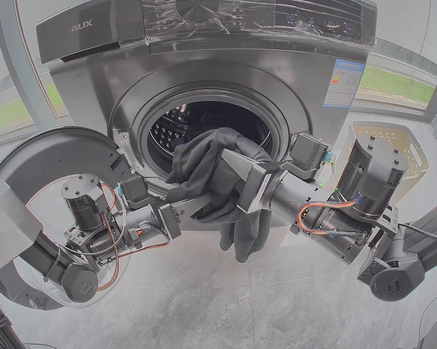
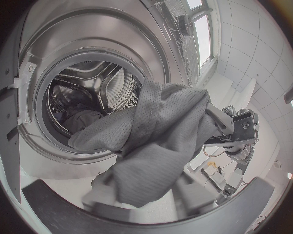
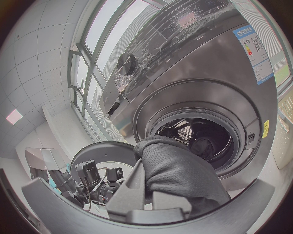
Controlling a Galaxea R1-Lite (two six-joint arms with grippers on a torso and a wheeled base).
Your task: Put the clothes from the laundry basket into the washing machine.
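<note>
Nearest, the left hand point(image 1: 206, 201) and the right hand point(image 1: 230, 165) meet from opposite sides on 1 dark grey garment point(image 1: 204, 168), held in the air above the floor point(image 1: 195, 308) and in front of the washing machine point(image 1: 281, 78).

The left hand's fingers point(image 2: 99, 201) stand apart in its wrist view. A fold of the garment point(image 2: 158, 137) hangs between them and touches them, but they are not pressed together on it. The right hand's fingers point(image 3: 131, 186) are close together and clamped on the cloth, which bunches over them in a thick roll point(image 3: 180, 170). The rest of the garment droops below both hands, clear of the floor.

Behind the hands, the garment's upper fold is at the mouth of the drum point(image 1: 177, 121), and 1 corner reaches the lower rim of the opening. The round door point(image 1: 49, 156) is swung wide open on the machine's left side. Deeper in the drum lies a dark piece of clothing point(image 2: 82, 118), low against the perforated wall.

Farthest to the right, the pale perforated laundry basket point(image 1: 404, 145) stands on the floor just beside the machine's right front corner.
</note>
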